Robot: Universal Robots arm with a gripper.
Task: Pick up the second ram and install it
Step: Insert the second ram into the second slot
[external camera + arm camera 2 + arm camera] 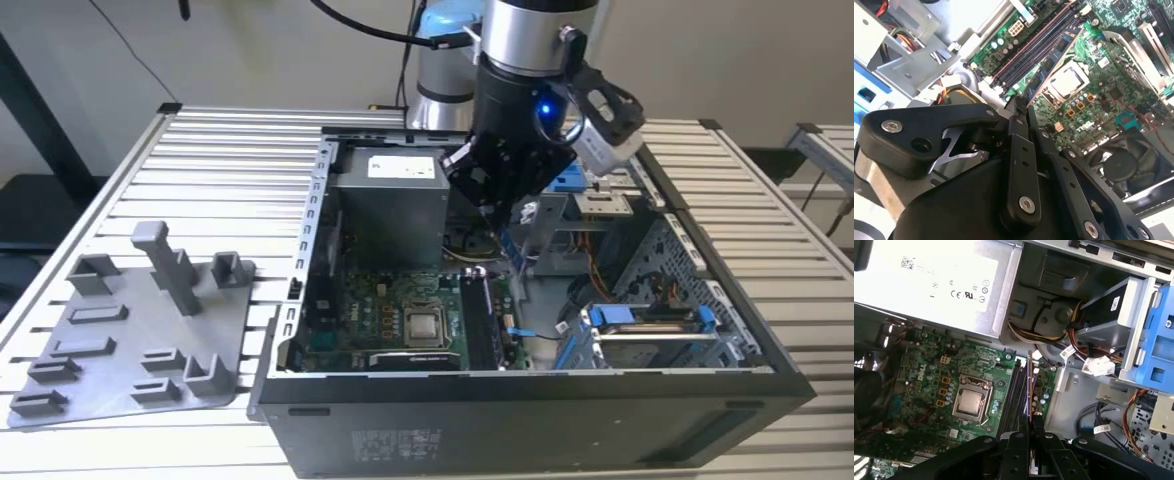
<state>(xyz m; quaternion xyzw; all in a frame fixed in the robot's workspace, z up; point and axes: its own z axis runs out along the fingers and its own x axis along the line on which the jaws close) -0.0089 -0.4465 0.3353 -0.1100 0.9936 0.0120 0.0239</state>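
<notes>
My gripper (515,232) hangs inside the open computer case, above the motherboard. It is shut on the second ram (1029,385), a thin dark strip seen edge-on with a coppery edge. In the exterior view the ram (515,256) pokes down below the fingers. The strip runs parallel to the long black memory slots (1015,397) and lies roughly over them, still clear of the board. In the second wrist view the black fingers (1019,150) close on the same strip above the slots (1036,45).
The processor socket (970,402) lies beside the slots. A grey power supply (387,200) fills the case's rear, and cable bundles (1074,347) and a blue drive cage (641,325) sit on the other side. A grey tray (120,350) with posts lies outside on the slatted table.
</notes>
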